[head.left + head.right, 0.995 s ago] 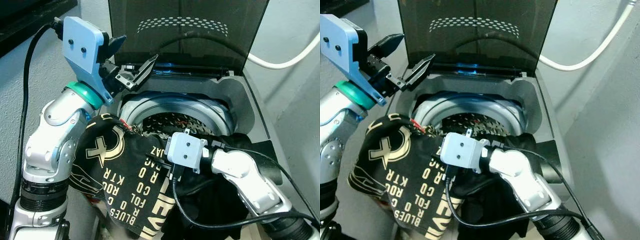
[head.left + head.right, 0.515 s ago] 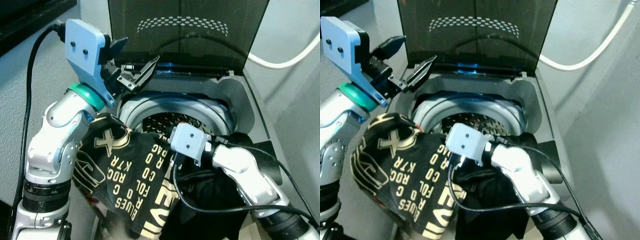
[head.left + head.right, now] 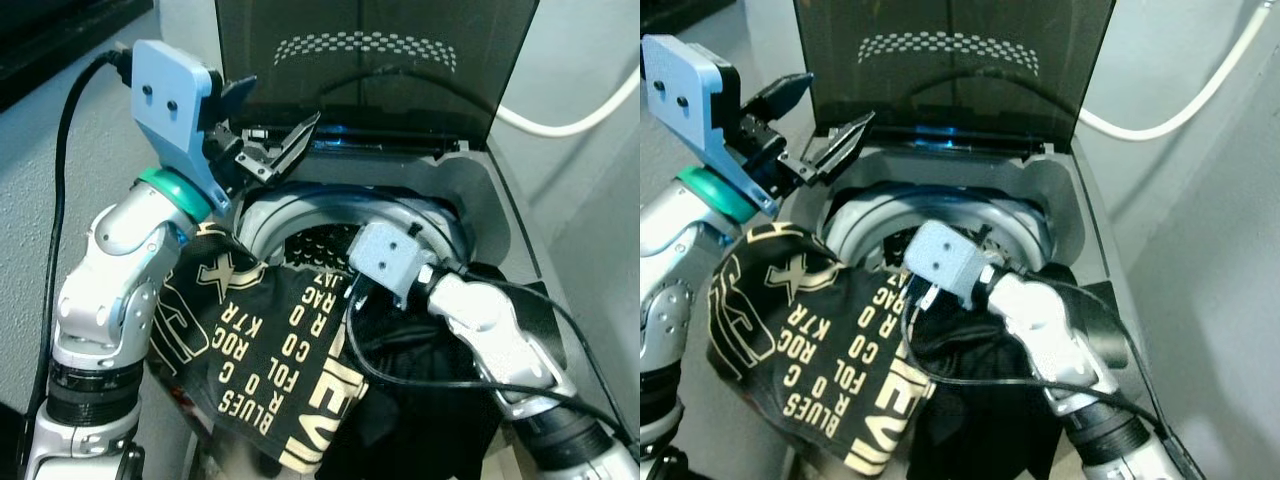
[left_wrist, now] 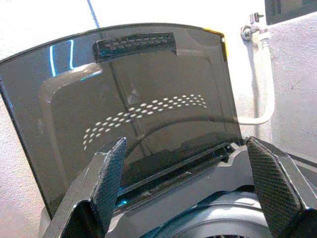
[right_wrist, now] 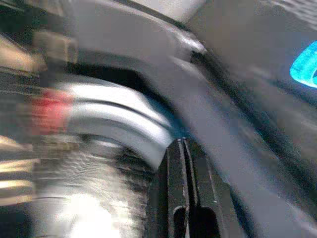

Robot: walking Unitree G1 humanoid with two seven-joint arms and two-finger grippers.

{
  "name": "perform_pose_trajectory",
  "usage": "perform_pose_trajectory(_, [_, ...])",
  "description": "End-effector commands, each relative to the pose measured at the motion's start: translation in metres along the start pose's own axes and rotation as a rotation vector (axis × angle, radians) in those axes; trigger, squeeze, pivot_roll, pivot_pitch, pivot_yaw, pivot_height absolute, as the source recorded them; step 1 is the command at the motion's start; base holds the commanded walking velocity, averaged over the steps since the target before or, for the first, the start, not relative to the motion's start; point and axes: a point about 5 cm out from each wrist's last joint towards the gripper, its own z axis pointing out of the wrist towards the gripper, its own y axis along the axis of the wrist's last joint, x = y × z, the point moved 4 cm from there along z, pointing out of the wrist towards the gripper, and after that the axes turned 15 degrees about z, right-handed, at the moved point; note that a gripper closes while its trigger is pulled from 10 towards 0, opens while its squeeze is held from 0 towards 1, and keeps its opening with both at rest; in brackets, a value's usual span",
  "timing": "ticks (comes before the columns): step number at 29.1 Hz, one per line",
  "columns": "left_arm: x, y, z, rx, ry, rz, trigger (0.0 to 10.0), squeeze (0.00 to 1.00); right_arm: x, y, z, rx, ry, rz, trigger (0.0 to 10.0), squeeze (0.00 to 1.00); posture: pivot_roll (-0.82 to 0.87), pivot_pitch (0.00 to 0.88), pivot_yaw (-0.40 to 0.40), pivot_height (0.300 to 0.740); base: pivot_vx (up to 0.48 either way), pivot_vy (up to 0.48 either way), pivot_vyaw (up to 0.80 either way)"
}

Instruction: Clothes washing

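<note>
- Nearest the robot, the black printed garment (image 3: 265, 375) is draped over the front rim of the washing machine (image 3: 500, 215). Most of it hangs down outside, and only its upper edge reaches the mouth of the drum (image 3: 340, 245). More dark cloth is heaped under the right arm.
- So I'd say we're at the loading step: clothes going in, not in yet.
- The right gripper (image 5: 184, 191) is down at the drum opening, just past the wrist block, with that arm lying across the dark pile. From the head views you can't really see its fingers, since the blue-grey block hides them.
- The right wrist view fills that gap: the two black fingers sit pressed flat together with no gap. It's very smeared, though, so whether any cloth is pinched between them I can't say.
- Further back, the left gripper (image 3: 268, 130) is raised above the tub's back left corner. Its fingers are spread wide with nothing in them.
- The left wrist view shows those two fingers framing the tinted lid (image 4: 143, 114), which stands upright, plus a white hose (image 4: 265, 84) on the wall.
- Next move, my guess: the hanging part has to be lifted over the rim and pushed down into the drum. The free left gripper looks handy for that.
</note>
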Motion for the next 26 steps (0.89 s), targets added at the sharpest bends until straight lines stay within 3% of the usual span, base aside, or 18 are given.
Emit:
perform_pose_trajectory(1, [0.000, -0.003, -0.001, 0.011, 0.001, 0.003, 10.0, 0.00, -0.047, -0.001, 0.000, -0.003, -0.281, -0.035, 0.0, 0.00, 0.13, 0.055, 0.073, 0.740, 0.000, 0.000, 0.00])
perform_pose_trajectory(2, [0.000, -0.003, -0.001, 0.012, 0.003, 0.003, 10.0, 0.00, -0.063, 0.000, -0.001, -0.009, -0.384, -0.038, 0.0, 0.00, 0.13, 0.055, 0.073, 0.740, 0.000, 0.000, 0.00])
perform_pose_trajectory(3, [0.000, -0.003, -0.001, 0.012, 0.003, 0.003, 10.0, 0.00, -0.063, 0.000, -0.001, -0.009, -0.384, -0.038, 0.0, 0.00, 0.13, 0.055, 0.073, 0.740, 0.000, 0.000, 0.00])
perform_pose_trajectory(4, [0.000, -0.003, -0.001, 0.012, 0.004, 0.003, 10.0, 0.00, -0.074, 0.000, -0.004, -0.009, -0.460, -0.047, 1.7, 0.00, 0.13, 0.056, 0.072, 0.740, 0.000, 0.000, 0.00])
perform_pose_trajectory(5, [0.000, -0.004, -0.001, 0.014, 0.009, 0.003, 10.0, 0.00, -0.090, 0.003, -0.009, -0.026, -0.557, -0.054, 10.0, 0.00, 0.13, 0.056, 0.071, 0.740, 0.000, 0.000, 0.00])
perform_pose_trajectory(8, [0.001, -0.004, -0.001, 0.016, 0.011, 0.004, 10.0, 0.00, -0.099, 0.010, -0.014, -0.063, -0.610, -0.080, 10.0, 0.00, 0.13, 0.058, 0.070, 0.740, 0.000, 0.000, 0.00])
perform_pose_trajectory(10, [0.001, -0.004, -0.001, 0.017, 0.012, 0.004, 10.0, 0.00, -0.100, 0.015, -0.014, -0.104, -0.593, -0.029, 10.0, 0.00, 0.13, 0.058, 0.070, 0.740, 0.000, 0.000, 0.00])
perform_pose_trajectory(11, [0.001, -0.004, -0.002, 0.017, 0.014, 0.004, 10.0, 0.00, -0.102, 0.020, -0.017, -0.148, -0.568, 0.040, 10.0, 0.00, 0.13, 0.060, 0.068, 0.740, 0.000, 0.000, 0.00])
perform_pose_trajectory(12, [0.001, -0.004, -0.002, 0.017, 0.014, 0.004, 10.0, 0.00, -0.102, 0.020, -0.017, -0.148, -0.568, 0.040, 10.0, 0.00, 0.13, 0.060, 0.068, 0.740, 0.000, 0.000, 0.00])
perform_pose_trajectory(13, [0.001, -0.004, -0.002, 0.017, 0.013, 0.004, 10.0, 0.00, -0.096, 0.029, -0.022, -0.228, -0.434, 0.214, 10.0, 0.00, 0.13, 0.060, 0.068, 0.740, 0.000, 0.000, 0.00])
perform_pose_trajectory(16, [0.000, -0.003, -0.004, 0.013, -0.004, 0.003, 10.0, 0.00, -0.075, 0.041, -0.033, -0.319, -0.170, 0.468, 10.0, 0.00, 0.13, 0.060, 0.071, 0.740, 0.000, 0.000, 0.00])
perform_pose_trajectory(18, [0.000, -0.003, -0.004, 0.012, -0.007, 0.003, 10.0, 0.00, -0.072, 0.042, -0.034, -0.325, -0.143, 0.502, 10.0, 0.00, 0.13, 0.060, 0.071, 0.740, 0.000, 0.000, 0.00])
perform_pose_trajectory(20, [-0.001, -0.002, -0.005, 0.009, -0.022, 0.002, 10.0, 0.00, -0.061, 0.045, -0.040, -0.332, -0.047, 0.550, 10.0, 0.00, 0.12, 0.057, 0.076, 0.740, 0.000, 0.000, 0.00])
perform_pose_trajectory(21, [-0.003, -0.002, -0.007, 0.008, -0.048, -0.004, 10.0, 0.00, -0.048, 0.043, -0.047, -0.310, 0.059, 0.568, 10.0, 0.00, 0.12, 0.054, 0.081, 0.740, 0.000, 0.000, 0.00])
perform_pose_trajectory(22, [-0.003, -0.002, -0.007, 0.008, -0.048, -0.004, 10.0, 0.00, -0.048, 0.043, -0.047, -0.310, 0.059, 0.568, 10.0, 0.00, 0.12, 0.054, 0.081, 0.740, 0.000, 0.000, 0.00])
perform_pose_trajectory(24, [-0.008, 0.000, -0.013, 0.012, -0.121, -0.017, 10.0, 0.00, -0.022, 0.040, -0.060, -0.262, 0.231, 0.594, 10.0, 0.00, 0.12, 0.054, 0.081, 0.740, 0.000, 0.000, 0.00])
perform_pose_trajectory(26, [-0.014, 0.001, -0.026, 0.029, -0.224, -0.007, 10.0, 0.00, 0.001, 0.030, -0.067, -0.175, 0.353, 0.548, 10.0, 0.00, 0.13, 0.051, 0.086, 0.740, 0.000, 0.000, 0.00])
